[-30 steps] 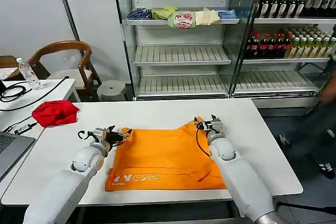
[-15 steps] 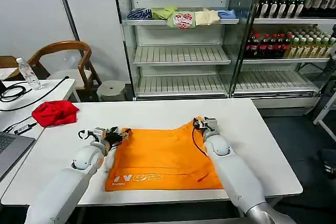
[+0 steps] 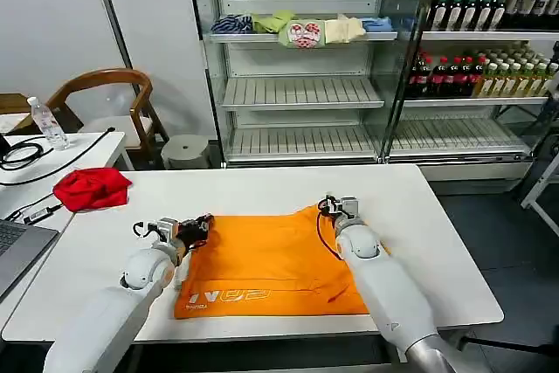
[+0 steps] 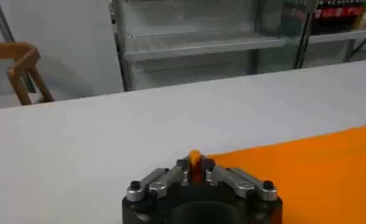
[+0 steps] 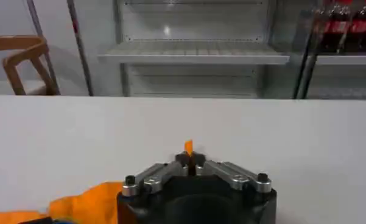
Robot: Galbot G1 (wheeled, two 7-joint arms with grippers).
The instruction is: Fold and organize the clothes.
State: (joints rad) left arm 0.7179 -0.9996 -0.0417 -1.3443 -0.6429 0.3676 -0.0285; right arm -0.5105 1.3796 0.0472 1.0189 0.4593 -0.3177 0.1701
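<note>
Orange T-shirt lies flat on white table. Left gripper and right gripper each pinch a far corner, apparently dragged slightly nearer than before; far edge sits closer, hem unmoved.

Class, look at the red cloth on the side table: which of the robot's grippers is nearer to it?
Left. The left gripper pinches the orange T-shirt's far left corner, closer to the red cloth; the right gripper grips the far right corner, farther away.
</note>
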